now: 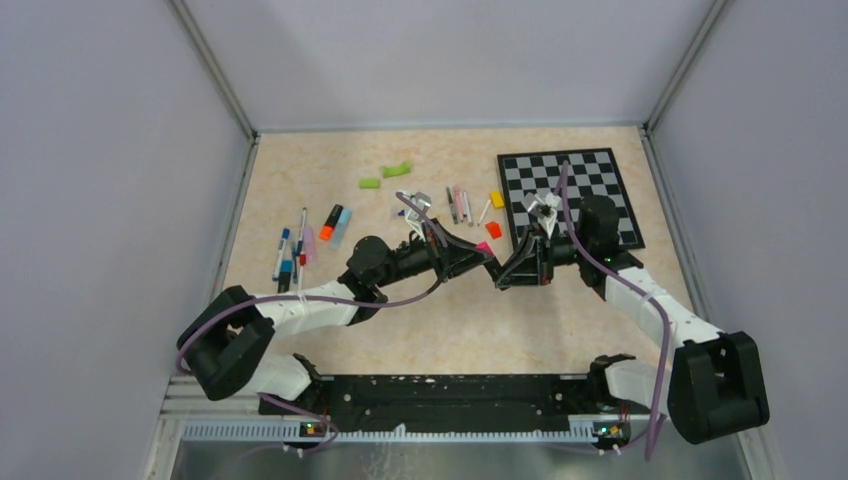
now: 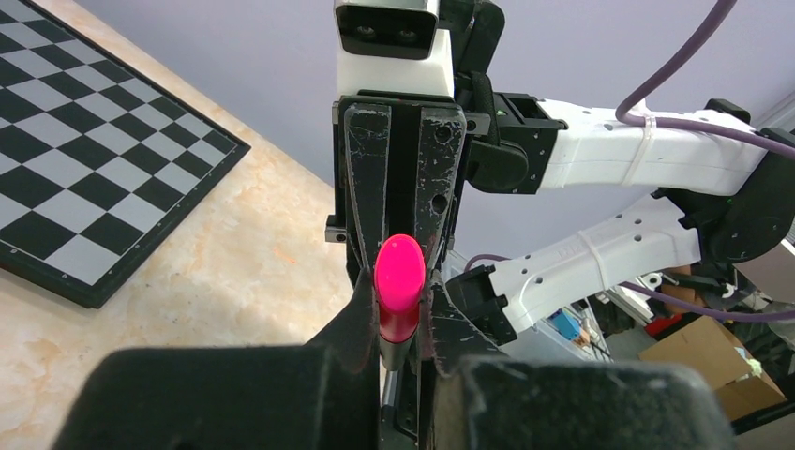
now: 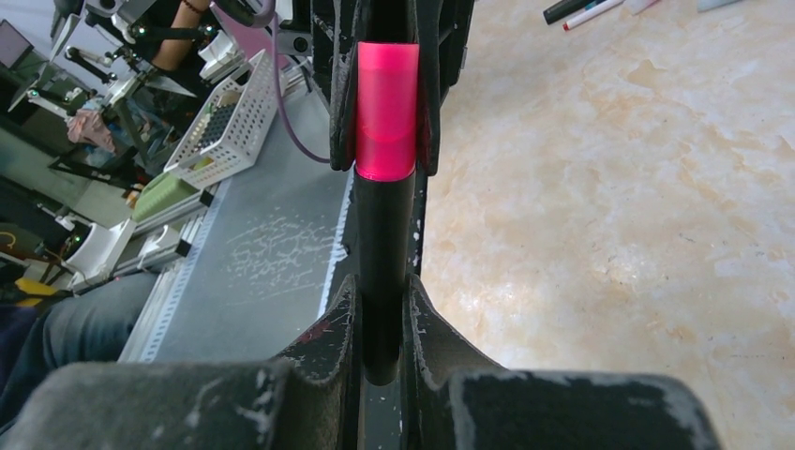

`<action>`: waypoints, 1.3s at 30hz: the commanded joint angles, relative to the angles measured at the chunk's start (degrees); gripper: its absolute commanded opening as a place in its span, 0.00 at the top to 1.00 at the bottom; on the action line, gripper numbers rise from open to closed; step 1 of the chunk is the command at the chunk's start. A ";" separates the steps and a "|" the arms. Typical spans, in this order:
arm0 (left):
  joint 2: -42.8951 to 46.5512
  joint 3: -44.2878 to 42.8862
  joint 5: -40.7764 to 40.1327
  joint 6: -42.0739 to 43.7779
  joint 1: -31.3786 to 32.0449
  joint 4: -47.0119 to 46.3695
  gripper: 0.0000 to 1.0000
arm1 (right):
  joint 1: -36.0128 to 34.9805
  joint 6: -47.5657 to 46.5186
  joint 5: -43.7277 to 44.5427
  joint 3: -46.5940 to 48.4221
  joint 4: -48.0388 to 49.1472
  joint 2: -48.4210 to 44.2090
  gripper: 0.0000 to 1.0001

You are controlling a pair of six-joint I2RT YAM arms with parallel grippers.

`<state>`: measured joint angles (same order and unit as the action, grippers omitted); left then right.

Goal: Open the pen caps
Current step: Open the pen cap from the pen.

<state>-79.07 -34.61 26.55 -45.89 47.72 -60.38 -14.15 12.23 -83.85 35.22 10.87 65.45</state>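
Above the middle of the beige marbled table (image 1: 400,330), the 2 arms meet tip to tip with 1 pen held between them. The left gripper (image 2: 401,309) is pinching the glossy pink plastic cap (image 2: 398,281) between its black fingertips (image 2: 361,300). The right gripper (image 3: 380,328) is clamped on the black pen barrel (image 3: 384,253), which runs straight out from between its fingers. In the right wrist view the cap sits seated on the far end of the barrel, with no gap showing at the join. The pen is clear of the table surface.

From the top camera the 2 grippers face each other just left of the black-and-white chessboard (image 1: 590,190), which lies flat at the table's far right. A loose group of thin pens (image 1: 290,250) lies well apart on the left side, and a few more pens (image 1: 460,205) lie beyond the grippers. Near these are a small orange square block (image 1: 493,229) and a yellow square block (image 1: 497,199). The green curved pieces (image 1: 397,170) lie farther back, toward the rear wall.
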 commanded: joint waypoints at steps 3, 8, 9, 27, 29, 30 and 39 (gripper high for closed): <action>0.70 -2.23 -2.33 1.42 -0.50 -10.48 1.00 | -0.54 -1.03 0.38 -1.60 1.05 1.87 1.00; 1.37 -2.04 -8.66 1.76 -5.23 -17.63 1.00 | -1.41 -1.09 0.23 -3.02 1.62 3.61 1.00; 1.78 -1.90 -10.77 1.70 -6.17 -18.66 1.00 | -1.66 -1.14 0.48 -3.27 1.49 3.77 1.00; 12.40 0.43 -24.09 3.96 -17.05 -15.25 1.00 | -4.85 2.71 1.15 -5.06 5.18 7.60 1.00; 13.06 0.82 -21.73 2.53 -19.08 -15.11 1.00 | -5.20 2.66 1.14 -4.88 5.36 8.03 1.00; 13.50 0.93 -20.09 1.30 -20.01 -13.86 1.00 | -5.18 2.30 1.38 -4.77 5.42 8.13 1.00; 22.89 0.85 -8.69 3.30 -26.52 26.52 1.00 | 0.23 -21.51 19.70 0.09 -16.55 2.27 1.00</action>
<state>-60.38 -33.23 13.06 -45.04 22.22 -54.22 -17.30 1.21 -72.34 32.86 0.51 71.37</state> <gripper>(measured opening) 0.122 0.085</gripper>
